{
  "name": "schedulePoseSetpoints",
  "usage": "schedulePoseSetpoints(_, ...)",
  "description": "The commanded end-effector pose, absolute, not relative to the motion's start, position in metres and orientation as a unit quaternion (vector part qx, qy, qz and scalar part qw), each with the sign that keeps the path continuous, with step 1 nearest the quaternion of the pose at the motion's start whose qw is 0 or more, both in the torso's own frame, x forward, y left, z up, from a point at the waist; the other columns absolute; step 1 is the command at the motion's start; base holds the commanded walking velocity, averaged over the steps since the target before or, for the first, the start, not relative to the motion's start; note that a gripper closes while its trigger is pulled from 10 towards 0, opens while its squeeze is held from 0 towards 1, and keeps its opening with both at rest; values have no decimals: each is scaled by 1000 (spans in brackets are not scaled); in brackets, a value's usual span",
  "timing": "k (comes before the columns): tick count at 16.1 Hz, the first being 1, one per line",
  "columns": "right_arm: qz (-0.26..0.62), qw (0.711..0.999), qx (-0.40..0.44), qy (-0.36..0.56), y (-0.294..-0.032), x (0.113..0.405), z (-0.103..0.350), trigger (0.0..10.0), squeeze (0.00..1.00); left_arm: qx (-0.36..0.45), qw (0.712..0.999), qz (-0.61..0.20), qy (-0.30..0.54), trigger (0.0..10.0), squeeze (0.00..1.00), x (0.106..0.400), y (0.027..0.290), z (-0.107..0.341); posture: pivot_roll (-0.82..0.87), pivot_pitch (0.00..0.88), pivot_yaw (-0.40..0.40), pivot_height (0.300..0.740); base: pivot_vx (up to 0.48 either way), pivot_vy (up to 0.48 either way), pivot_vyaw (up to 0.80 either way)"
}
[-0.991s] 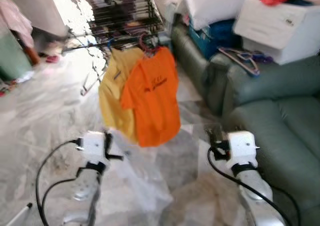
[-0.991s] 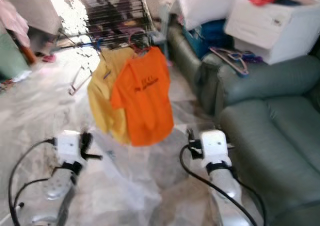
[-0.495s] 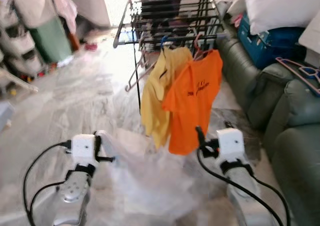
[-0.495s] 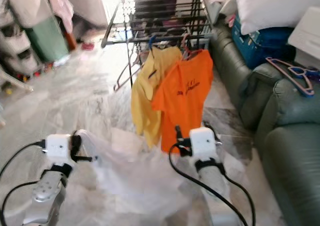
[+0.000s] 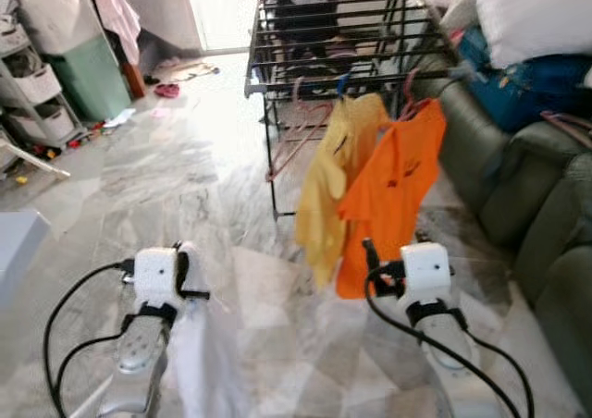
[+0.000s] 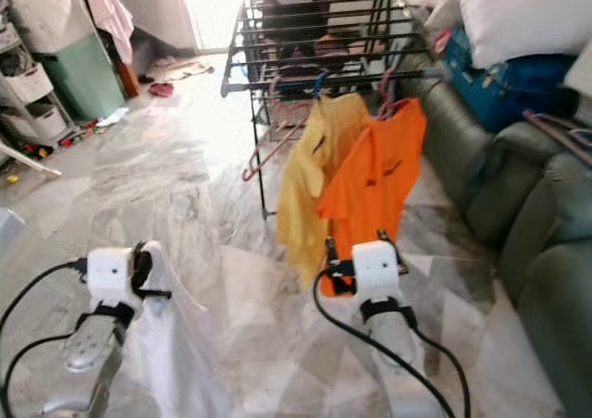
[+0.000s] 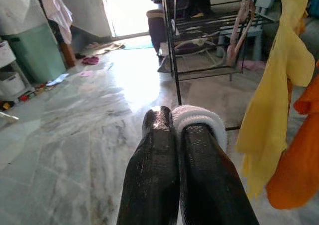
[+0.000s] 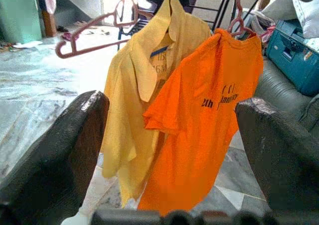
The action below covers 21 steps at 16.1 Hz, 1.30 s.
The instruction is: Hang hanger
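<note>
Left claw point(image 7: 180, 130) pinches my white cloth point(image 5: 199, 362) at lower left; right claw point(image 8: 172, 135) gapes empty. Marble floor point(image 5: 185, 187), drying rack point(image 5: 342, 30) upper centre, green sofa point(image 5: 546, 224) right.

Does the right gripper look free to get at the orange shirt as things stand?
Probably yes. The right gripper is open and points at the orange shirt, with nothing between them; the yellow shirt hangs beside it.
</note>
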State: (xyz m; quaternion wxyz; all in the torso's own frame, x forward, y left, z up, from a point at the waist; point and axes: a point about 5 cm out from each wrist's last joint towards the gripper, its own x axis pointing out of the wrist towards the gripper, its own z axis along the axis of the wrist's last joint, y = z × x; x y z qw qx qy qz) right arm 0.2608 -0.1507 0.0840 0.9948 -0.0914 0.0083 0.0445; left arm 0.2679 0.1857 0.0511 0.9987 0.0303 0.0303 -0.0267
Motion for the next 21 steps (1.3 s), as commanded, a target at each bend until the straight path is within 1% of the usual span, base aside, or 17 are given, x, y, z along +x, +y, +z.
schedulePoseSetpoints(1, 46, 995, -87, 8, -150, 262, 85, 10000, 0, 38, 999, -29, 26, 10000, 0, 269, 185, 52, -135, 0, 83, 740, 0, 0, 0)
schedulePoseSetpoints(3, 62, 994, -87, 11, -148, 265, 85, 10000, 0, 38, 999, -2, 39, 10000, 0, 268, 186, 48, -123, 0, 53, 740, 0, 0, 0)
schedulePoseSetpoints(7, 88, 992, -93, 11, -144, 273, 86, 10000, 0, 39, 998, 21, 41, 10000, 0, 261, 185, 43, -92, 0, 2, 740, 0, 0, 0)
schedulePoseSetpoints(9, 96, 991, -94, 8, -141, 278, 88, 10000, 0, 42, 998, 26, 40, 10000, 0, 257, 185, 43, -81, 0, -2, 740, 0, 0, 0)
schedulePoseSetpoints(12, 100, 990, -95, 5, -136, 281, 88, 10000, 0, 50, 998, 26, 40, 10000, 0, 260, 186, 44, -85, 0, 15, 740, 0, 0, 0)
schedulePoseSetpoints(15, 90, 992, -88, 3, -134, 279, 87, 10000, 0, 57, 997, 15, 41, 10000, 0, 267, 186, 46, -102, 0, 45, 740, 0, 0, 513)
schedulePoseSetpoints(19, 82, 993, -83, 3, -134, 276, 86, 10000, 0, 64, 997, 5, 40, 10000, 0, 272, 183, 48, -108, 0, 63, 740, 0, 0, 644)
schedulePoseSetpoints(21, 76, 994, -78, 4, -136, 276, 85, 10000, 0, 77, 996, 21, 39, 10000, 0, 273, 185, 48, -104, 0, 67, 740, 0, 0, 0)
